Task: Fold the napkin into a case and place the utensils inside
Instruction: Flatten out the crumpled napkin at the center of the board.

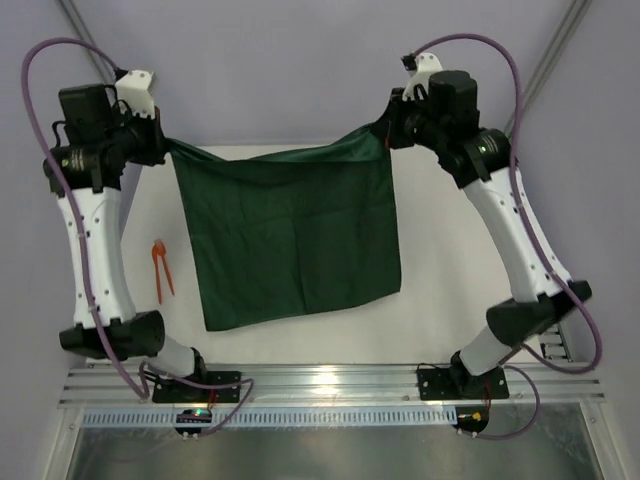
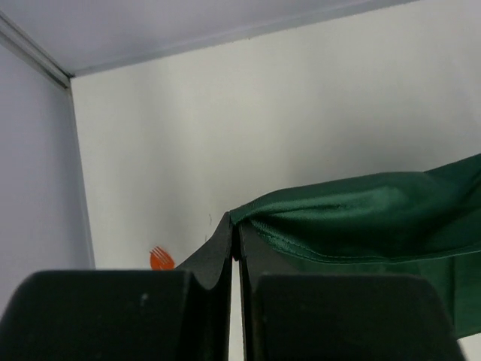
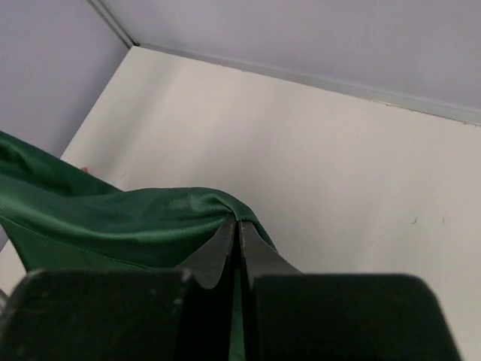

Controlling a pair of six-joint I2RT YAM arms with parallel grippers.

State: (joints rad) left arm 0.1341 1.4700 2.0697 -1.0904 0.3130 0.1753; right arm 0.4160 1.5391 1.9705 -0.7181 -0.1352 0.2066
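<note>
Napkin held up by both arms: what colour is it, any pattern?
The napkin is plain dark green, no pattern; the top external view shows it best.

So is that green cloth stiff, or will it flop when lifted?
Probably floppy: the napkin sags between the left gripper and right gripper pinching its far corners. Likely light: two small pinches hold it up. Sheen suggests it might slip.
</note>
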